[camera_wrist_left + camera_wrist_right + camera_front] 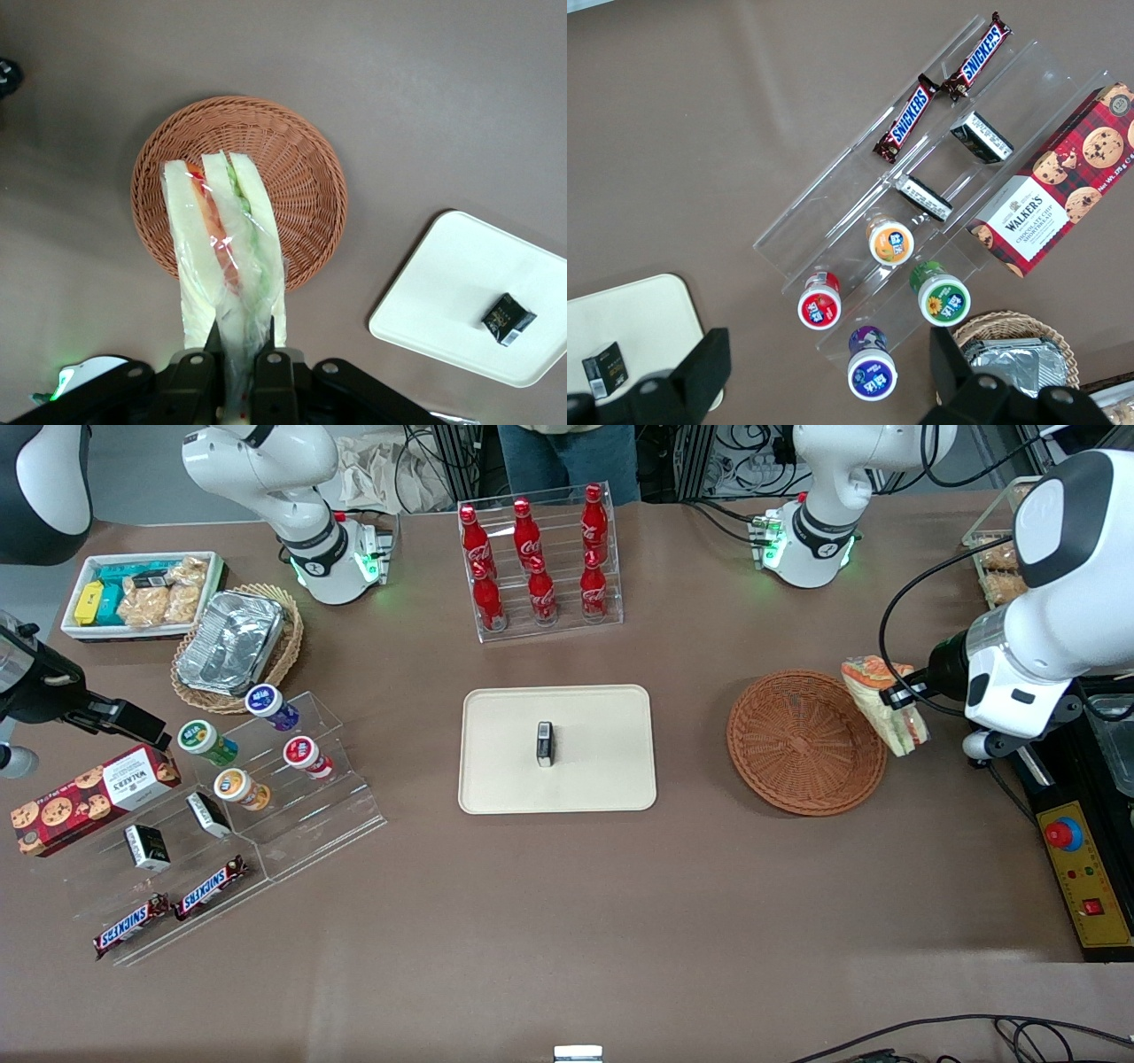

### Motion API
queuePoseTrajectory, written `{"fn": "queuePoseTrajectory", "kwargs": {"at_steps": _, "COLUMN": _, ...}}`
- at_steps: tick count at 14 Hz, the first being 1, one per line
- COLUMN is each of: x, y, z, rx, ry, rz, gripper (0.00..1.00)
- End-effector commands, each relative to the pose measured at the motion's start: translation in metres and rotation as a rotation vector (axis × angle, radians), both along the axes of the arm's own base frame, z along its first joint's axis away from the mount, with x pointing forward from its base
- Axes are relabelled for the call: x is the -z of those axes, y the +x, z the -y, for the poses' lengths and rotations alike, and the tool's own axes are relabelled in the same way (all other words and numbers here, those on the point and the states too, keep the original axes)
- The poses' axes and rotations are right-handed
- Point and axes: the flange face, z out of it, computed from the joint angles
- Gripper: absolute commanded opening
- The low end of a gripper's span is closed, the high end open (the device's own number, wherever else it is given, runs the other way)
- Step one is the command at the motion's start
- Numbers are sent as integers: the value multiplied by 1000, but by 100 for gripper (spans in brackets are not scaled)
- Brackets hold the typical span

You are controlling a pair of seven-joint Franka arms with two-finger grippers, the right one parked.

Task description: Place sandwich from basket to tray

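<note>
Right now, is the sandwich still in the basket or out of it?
Out. The claw is shut on the sandwich, holding it above the basket's rim, and the basket is empty.

I've got a brown table [567, 921] here with the cream tray [496, 779] mid-table and the wicker basket [797, 753] beside it, toward the working arm's end. Bottle rack [542, 567], clear snack stand [292, 815] and cookie box [89, 797] sit on it too. My gripper [237, 354] holds the sandwich [226, 257] above the basket.

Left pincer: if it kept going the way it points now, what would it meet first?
Probably the basket. The left pincer, shut on the sandwich, points down over the basket's rim; the sandwich tip would likely touch first, though depth is unclear.
</note>
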Motion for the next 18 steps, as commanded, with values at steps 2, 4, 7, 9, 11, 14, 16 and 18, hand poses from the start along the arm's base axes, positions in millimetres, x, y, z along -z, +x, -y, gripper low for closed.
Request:
{"fn": "queuePoseTrajectory", "kwargs": {"at_steps": 2, "x": -5, "y": 2, "z": 12, "rx": 47, "ry": -4, "rz": -9, "gripper": 0}}
{"fn": "queuePoseTrajectory", "kwargs": {"at_steps": 4, "x": -5, "y": -1, "z": 18, "rx": 61, "ry": -3, "rz": -12, "gripper": 0}}
{"fn": "queuePoseTrajectory", "kwargs": {"at_steps": 7, "x": 1, "y": -6, "z": 52, "rx": 115, "ry": -3, "rz": -23, "gripper": 0}}
{"fn": "queuePoseTrajectory", "kwargs": {"at_steps": 9, "x": 2, "y": -10, "z": 75, "rx": 147, "ry": -4, "rz": -13, "gripper": 0}}
{"fn": "queuePoseTrajectory", "kwargs": {"at_steps": 11, "x": 8, "y": -9, "z": 96, "rx": 186, "ry": 8, "rz": 7, "gripper": 0}}
{"fn": "queuePoseTrajectory", "kwargs": {"at_steps": 14, "x": 13, "y": -10, "z": 133, "rx": 181, "ry": 14, "rz": 60, "gripper": 0}}
{"fn": "queuePoseTrajectory", "kwargs": {"at_steps": 16, "x": 17, "y": -21, "z": 179, "rx": 265, "ry": 41, "rz": 123, "gripper": 0}}
{"fn": "queuePoseTrajectory", "kwargs": {"at_steps": 18, "x": 37, "y": -32, "z": 204, "rx": 304, "ry": 31, "rz": 146, "gripper": 0}}
